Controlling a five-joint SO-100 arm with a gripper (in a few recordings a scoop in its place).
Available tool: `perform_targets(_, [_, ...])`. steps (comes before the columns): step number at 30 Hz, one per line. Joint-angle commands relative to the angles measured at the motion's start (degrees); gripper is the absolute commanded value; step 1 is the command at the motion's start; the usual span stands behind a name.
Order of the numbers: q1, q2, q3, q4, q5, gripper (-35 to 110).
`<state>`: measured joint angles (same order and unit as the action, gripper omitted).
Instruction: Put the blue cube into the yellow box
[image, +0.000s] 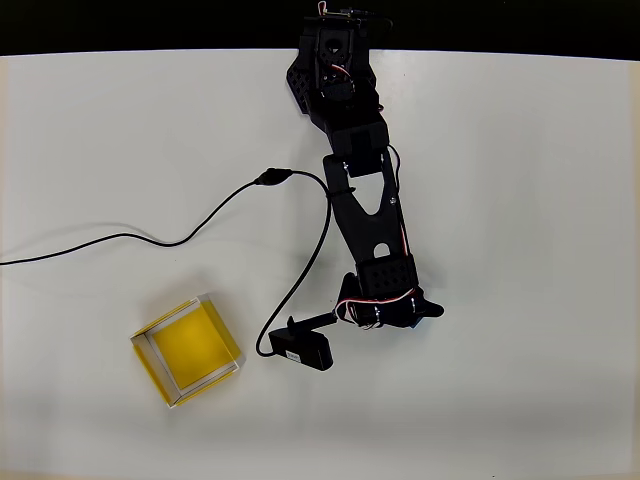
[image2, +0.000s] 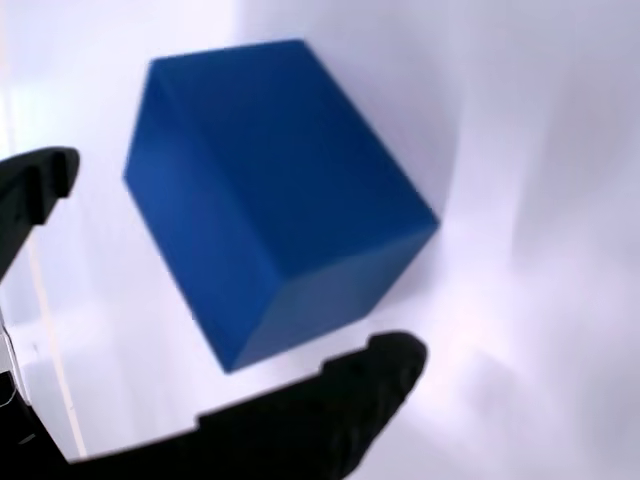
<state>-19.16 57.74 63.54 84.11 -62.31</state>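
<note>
Gripper (image2: 230, 290) spread wide in the wrist view, one finger (image2: 340, 410) just below the cube (image2: 270, 200), the other at the left edge; the cube sits on the table between them, turned corner-on, apparently not yet touched. Risk: closing on a skewed block could catch edges rather than flat faces, so it may twist, squirt out or be pushed aside. The lower finger looks close enough to nudge it first. In the overhead view the arm (image: 365, 220) covers the cube almost entirely; the box (image: 187, 350) lies well apart to the lower left, empty. The black module (image: 305, 350) and its cable (image: 200, 225) lie between arm and box and could snag on the carry. Finger contact is hard to judge.
</note>
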Motion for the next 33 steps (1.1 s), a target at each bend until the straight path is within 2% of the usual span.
perform_targets(1, [-0.4, 2.1, -2.9, -0.2, 0.1, 59])
perform_targets(4, [-0.4, 0.7, -4.1, -0.2, 0.2, 63])
perform_targets(15, [-1.1, -3.5, -9.6, 1.1, 0.9, 63])
perform_targets(18, [-1.7, -3.5, -10.0, 1.1, 0.9, 52])
perform_targets(21, [-2.6, -3.2, -10.1, 1.6, 0.9, 31])
perform_targets(23, [-3.2, -2.9, -10.1, 1.8, 1.1, 21])
perform_targets(28, [-3.9, -2.8, -10.3, 2.1, 1.4, 10])
perform_targets(33, [-4.0, -2.8, -10.4, 2.2, 1.5, 9])
